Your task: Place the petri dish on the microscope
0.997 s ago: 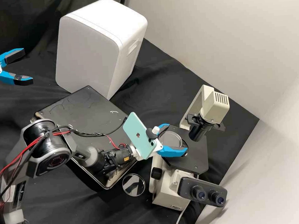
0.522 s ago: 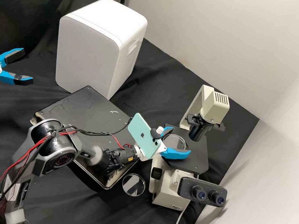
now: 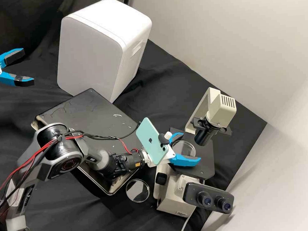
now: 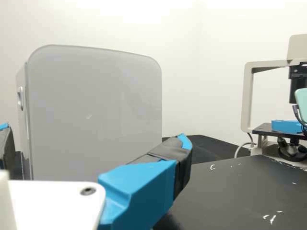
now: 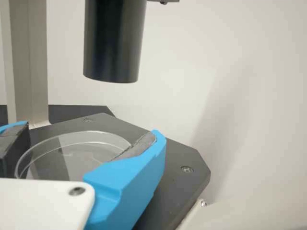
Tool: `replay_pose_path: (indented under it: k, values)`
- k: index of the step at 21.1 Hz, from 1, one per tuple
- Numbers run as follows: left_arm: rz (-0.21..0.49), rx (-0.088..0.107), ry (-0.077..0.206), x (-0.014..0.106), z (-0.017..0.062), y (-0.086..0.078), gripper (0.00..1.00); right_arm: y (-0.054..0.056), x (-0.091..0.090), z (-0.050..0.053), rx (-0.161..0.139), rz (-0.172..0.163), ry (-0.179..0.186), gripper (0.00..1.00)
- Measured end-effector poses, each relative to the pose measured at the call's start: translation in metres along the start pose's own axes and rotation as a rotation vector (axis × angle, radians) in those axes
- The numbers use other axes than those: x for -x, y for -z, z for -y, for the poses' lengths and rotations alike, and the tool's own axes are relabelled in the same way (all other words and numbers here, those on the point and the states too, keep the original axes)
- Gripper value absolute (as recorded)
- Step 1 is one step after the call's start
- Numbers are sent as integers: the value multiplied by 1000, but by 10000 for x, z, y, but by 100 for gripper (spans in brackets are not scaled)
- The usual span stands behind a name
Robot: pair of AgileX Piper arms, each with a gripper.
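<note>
Right claw point(image 3: 191, 147) pinches petri dish point(image 3: 182, 149) over microscope stage point(image 3: 205, 163); left claw point(image 3: 24, 67) spread.

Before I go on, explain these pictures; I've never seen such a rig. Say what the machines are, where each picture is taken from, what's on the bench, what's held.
These are two robot arms, each ending in a white gripper with two blue fingers. The high view looks down on the black bench; the other two come from a camera on each arm's wrist. On the bench stand a white box, a dark flat tray, a microscope and a loose clear round disc beside it. The right gripper is closed on the petri dish, holding it at the microscope's black stage under the dark lens barrel. The left gripper hangs open and empty near the high view's left edge.
</note>
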Motion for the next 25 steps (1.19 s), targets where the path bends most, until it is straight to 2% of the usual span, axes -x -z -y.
replay_pose_path:
  k: [11, 14, 16, 18, 24, 25]
  values:
    - [-5, -9, -3, -3, -6, 16, 100, -41, -132, 36, -12, 27, -21, 0]
    - [-1, -11, -3, -3, -5, 13, 100, -57, -165, 41, 5, 39, -31, 0]
    - [-2, -12, -3, -3, -6, 15, 100, -69, -187, 63, 19, 43, -25, 0]
    - [-4, 1, -5, -4, -8, 22, 100, -68, -206, 68, 19, 43, -25, 0]
    - [-13, 4, -7, -6, -12, 38, 100, -91, -209, 94, 21, 50, -19, 0]
    - [-12, 2, -8, -6, -13, 39, 100, -91, -209, 94, 21, 50, -19, 100]
